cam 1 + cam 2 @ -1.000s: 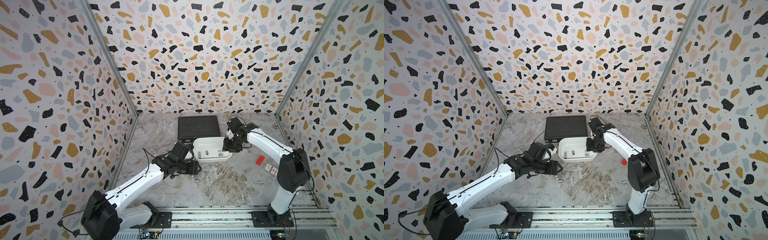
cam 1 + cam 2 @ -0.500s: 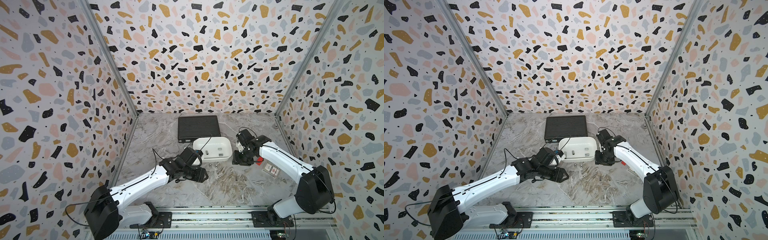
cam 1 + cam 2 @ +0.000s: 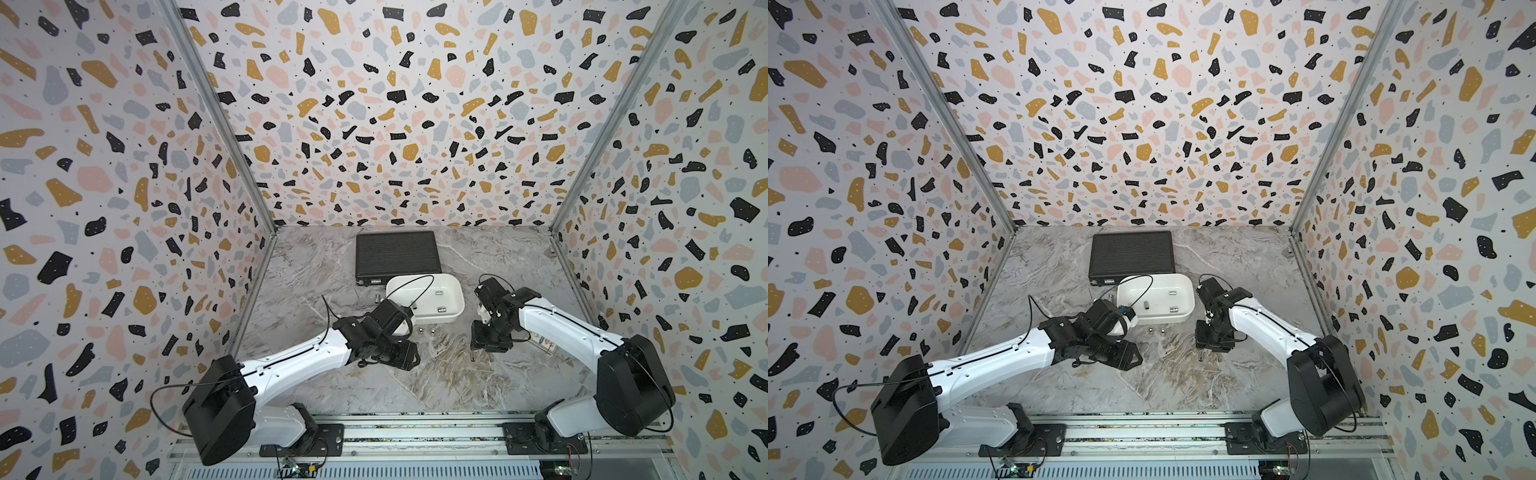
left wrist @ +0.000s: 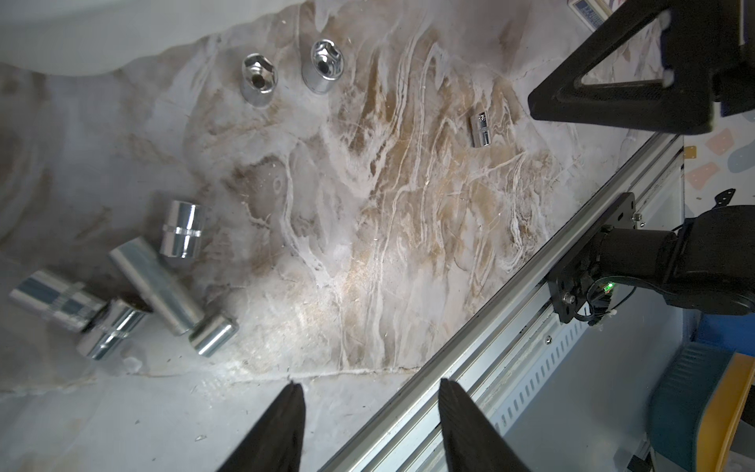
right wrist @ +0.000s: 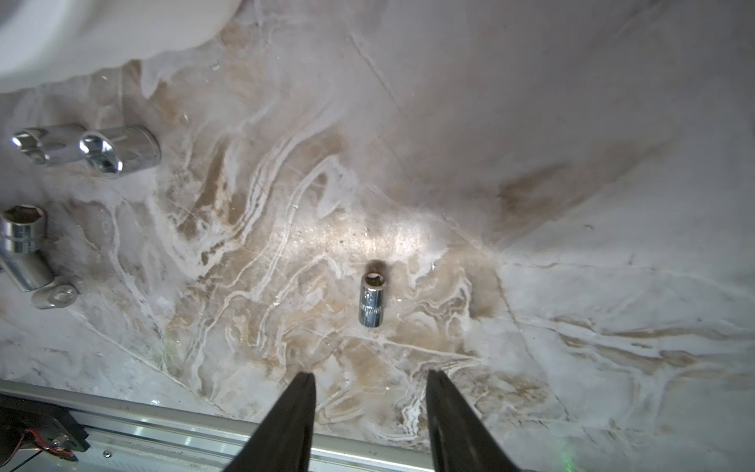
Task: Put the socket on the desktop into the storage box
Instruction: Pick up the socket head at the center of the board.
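Right wrist: right gripper (image 5: 371, 374) parted, empty, near socket (image 5: 371, 300); left gripper (image 4: 370, 382) parted, empty.

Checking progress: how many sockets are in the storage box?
3 in the storage box: far socket and near socket toward its right end, middle socket mid-floor. The left arm may hide others.

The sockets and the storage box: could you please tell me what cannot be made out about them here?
Storage box: near-left corner covered by the left arm in both top views, so its count is unsure.
Socket cluster: hidden under that arm in both top views.
Lone socket: markings too blurred to read, right wrist view.
Card: mostly behind the right arm, top views.
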`<action>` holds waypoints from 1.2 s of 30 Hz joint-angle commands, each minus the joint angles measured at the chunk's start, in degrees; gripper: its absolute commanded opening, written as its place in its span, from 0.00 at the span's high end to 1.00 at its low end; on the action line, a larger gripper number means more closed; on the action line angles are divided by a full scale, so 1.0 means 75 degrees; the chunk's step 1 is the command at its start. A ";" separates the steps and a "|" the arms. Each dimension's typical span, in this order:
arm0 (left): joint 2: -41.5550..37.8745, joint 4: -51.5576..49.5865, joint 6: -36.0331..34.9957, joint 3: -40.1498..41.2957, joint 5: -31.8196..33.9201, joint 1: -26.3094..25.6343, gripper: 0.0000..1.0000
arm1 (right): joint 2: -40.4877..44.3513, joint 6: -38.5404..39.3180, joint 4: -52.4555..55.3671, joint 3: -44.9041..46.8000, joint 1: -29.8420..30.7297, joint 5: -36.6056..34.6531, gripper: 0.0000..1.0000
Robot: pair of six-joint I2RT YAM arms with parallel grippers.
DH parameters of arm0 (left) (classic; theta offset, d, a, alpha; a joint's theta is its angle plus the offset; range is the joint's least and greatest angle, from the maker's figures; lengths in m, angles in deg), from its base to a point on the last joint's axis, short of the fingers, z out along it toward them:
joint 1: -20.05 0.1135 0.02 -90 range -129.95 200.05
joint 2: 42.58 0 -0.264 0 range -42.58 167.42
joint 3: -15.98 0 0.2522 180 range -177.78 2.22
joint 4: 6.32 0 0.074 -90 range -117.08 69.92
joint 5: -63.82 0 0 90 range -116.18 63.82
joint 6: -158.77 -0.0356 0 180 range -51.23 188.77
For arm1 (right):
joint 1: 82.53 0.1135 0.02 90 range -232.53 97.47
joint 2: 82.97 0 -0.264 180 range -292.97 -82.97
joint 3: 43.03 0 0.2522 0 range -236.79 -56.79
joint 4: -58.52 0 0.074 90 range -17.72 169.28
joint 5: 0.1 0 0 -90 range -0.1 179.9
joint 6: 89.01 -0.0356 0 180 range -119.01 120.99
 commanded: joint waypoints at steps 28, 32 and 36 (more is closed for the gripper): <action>-0.0078 0.0494 0.0025 0.0392 0.0181 -0.0098 0.44 | -0.1230 -0.0593 -0.0196 -0.0122 0.0386 -0.0331 0.57; -0.0086 0.0509 0.0034 0.0412 0.0190 -0.0098 0.44 | -0.1324 -0.0629 -0.0239 -0.0140 0.0403 -0.0359 0.57; -0.0104 0.0518 0.0044 0.0420 0.0204 -0.0098 0.44 | -0.1404 -0.0649 -0.0259 -0.0151 0.0421 -0.0360 0.58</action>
